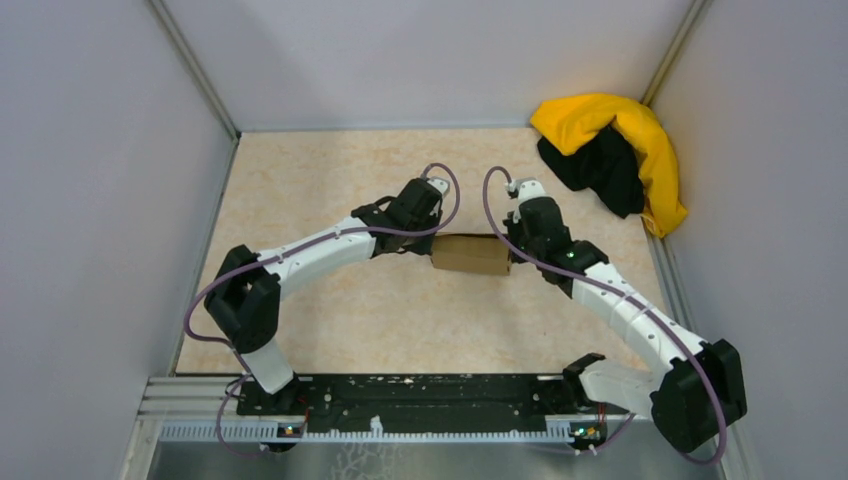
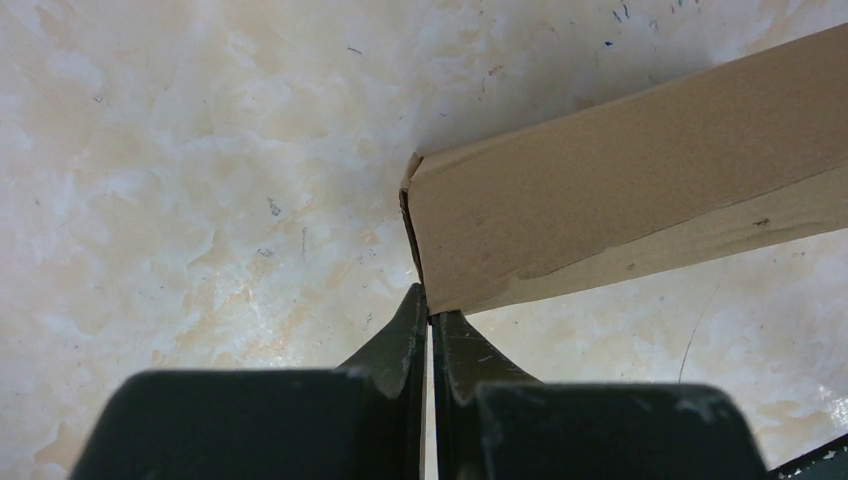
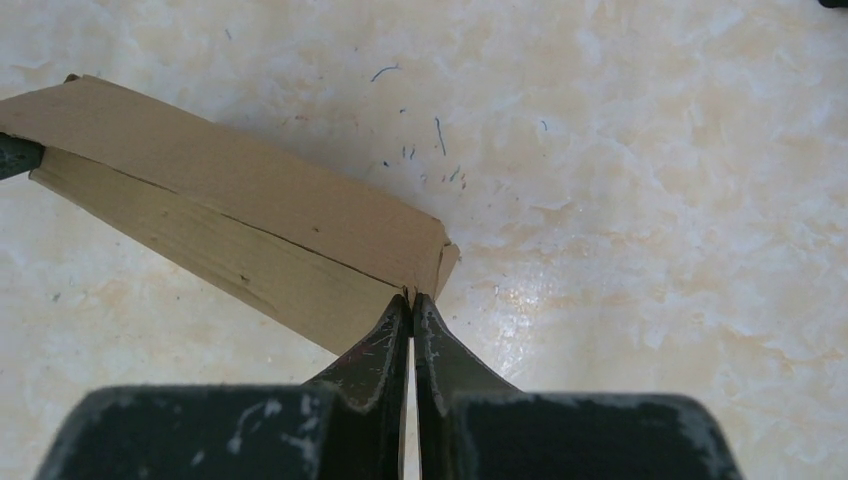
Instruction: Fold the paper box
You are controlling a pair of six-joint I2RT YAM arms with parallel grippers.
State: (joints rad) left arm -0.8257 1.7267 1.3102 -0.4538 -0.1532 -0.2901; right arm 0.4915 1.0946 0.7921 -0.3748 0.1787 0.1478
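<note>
Here's the folded-up brown cardboard paper box (image 1: pixel 470 254), mid-table on the beige marbled tabletop (image 1: pixel 310 190), with an arm at each short end. The left gripper (image 2: pixel 430 316) has its jaws pressed together, tips right at the box's lower corner, and the right gripper (image 3: pixel 411 298) is likewise closed tight, tips touching the corner of the opposite end (whether either one nips a cardboard edge, I cannot tell). A yellow-and-black cloth heap (image 1: pixel 612 150) lies in the far right corner, well apart.
</note>
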